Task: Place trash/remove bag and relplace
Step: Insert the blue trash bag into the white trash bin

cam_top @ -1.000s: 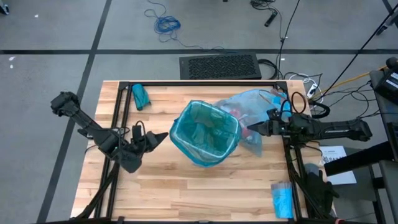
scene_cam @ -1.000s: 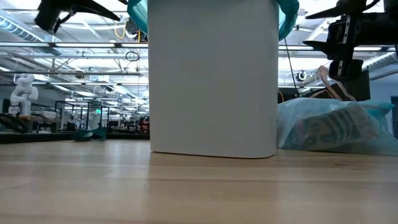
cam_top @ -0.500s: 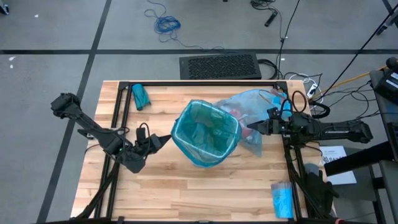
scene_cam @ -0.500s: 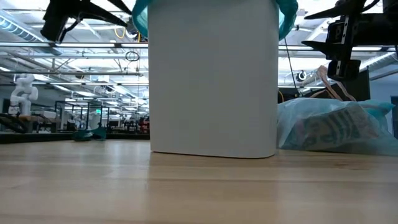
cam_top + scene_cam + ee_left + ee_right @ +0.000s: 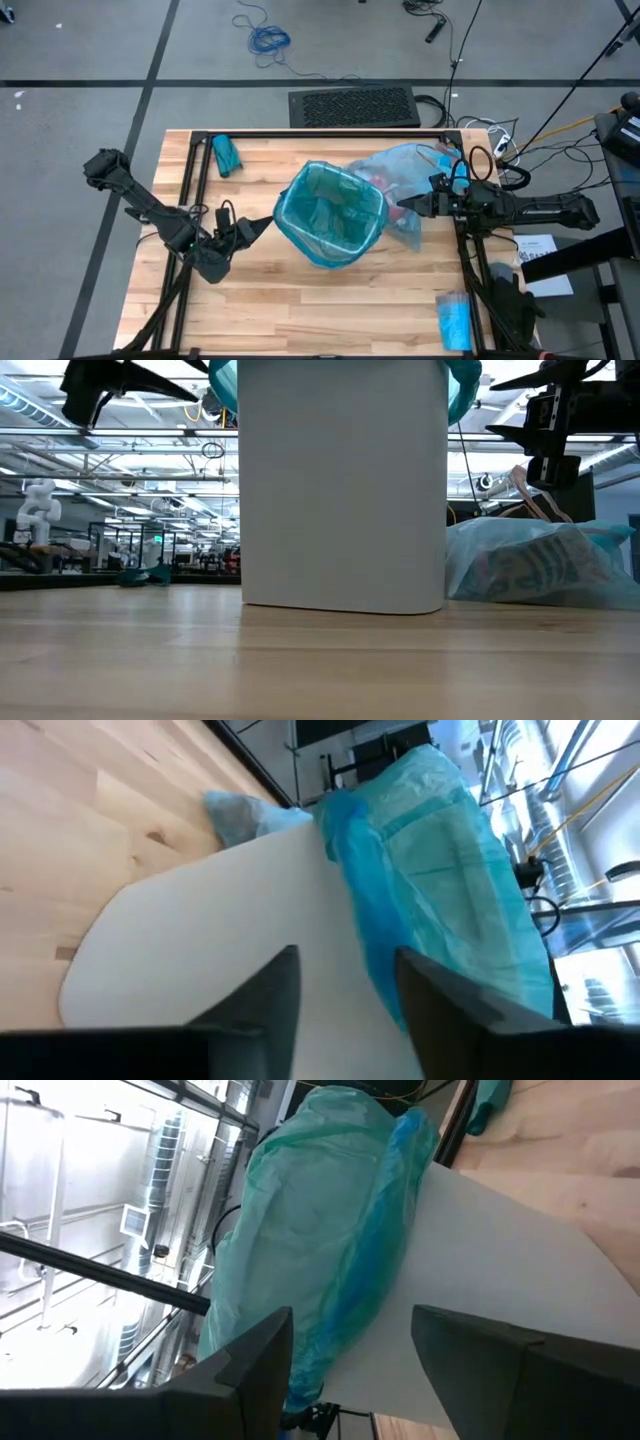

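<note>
A white bin (image 5: 340,480) stands mid-table, lined with a darker teal-green bag (image 5: 330,212) whose edge folds over its rim (image 5: 400,870). The pale blue bag (image 5: 405,170) lies on the wood at the bin's far right, bulging, with something reddish of the trash showing through its skin; in the low view the bag (image 5: 545,565) rests on its underside. My left gripper (image 5: 268,221) is open and level just off the bin's left rim, touching nothing. My right gripper (image 5: 402,207) is open and level above the pale bag, facing the bin's right rim (image 5: 400,1200).
A folded teal packet (image 5: 226,155) lies at the far left corner and a blue packet (image 5: 455,320) near the right front corner. Black frame rails (image 5: 190,190) run along the table's sides. Bare wood (image 5: 300,300) spreads in front of the bin.
My left gripper has edged toward the bin's left rim and drawn back a little, staying level. The bin, both bags and my right gripper have kept still.
</note>
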Robot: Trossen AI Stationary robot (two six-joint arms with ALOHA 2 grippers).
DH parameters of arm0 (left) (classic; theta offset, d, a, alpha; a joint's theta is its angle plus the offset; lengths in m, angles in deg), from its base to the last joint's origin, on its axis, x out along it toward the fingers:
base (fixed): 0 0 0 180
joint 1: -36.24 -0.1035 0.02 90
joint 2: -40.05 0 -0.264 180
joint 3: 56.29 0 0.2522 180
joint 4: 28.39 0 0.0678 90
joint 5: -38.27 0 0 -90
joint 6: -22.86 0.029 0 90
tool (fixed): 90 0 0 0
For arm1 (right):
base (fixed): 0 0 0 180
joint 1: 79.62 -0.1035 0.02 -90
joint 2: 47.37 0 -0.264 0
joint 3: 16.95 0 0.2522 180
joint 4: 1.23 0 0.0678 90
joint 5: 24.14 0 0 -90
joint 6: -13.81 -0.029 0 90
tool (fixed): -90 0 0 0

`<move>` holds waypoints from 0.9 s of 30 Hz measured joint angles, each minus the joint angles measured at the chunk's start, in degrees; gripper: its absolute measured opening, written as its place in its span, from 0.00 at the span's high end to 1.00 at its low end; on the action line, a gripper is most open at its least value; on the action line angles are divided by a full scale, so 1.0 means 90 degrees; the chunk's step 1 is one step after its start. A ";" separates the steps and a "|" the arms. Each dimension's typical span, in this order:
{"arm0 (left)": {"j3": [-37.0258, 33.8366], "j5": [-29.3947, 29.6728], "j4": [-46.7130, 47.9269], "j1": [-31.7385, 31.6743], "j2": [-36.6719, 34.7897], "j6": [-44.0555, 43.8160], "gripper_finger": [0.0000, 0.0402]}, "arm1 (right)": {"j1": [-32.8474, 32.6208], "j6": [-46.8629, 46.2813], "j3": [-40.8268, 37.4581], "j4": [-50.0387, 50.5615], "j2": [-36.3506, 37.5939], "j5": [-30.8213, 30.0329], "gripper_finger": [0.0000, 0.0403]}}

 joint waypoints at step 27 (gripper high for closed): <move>-0.0369 0.0008 -0.0696 0.0298 -0.0133 -0.0037 0.50 | 0.0000 0.0022 0.0000 0.0024 -0.0002 -0.0029 0.51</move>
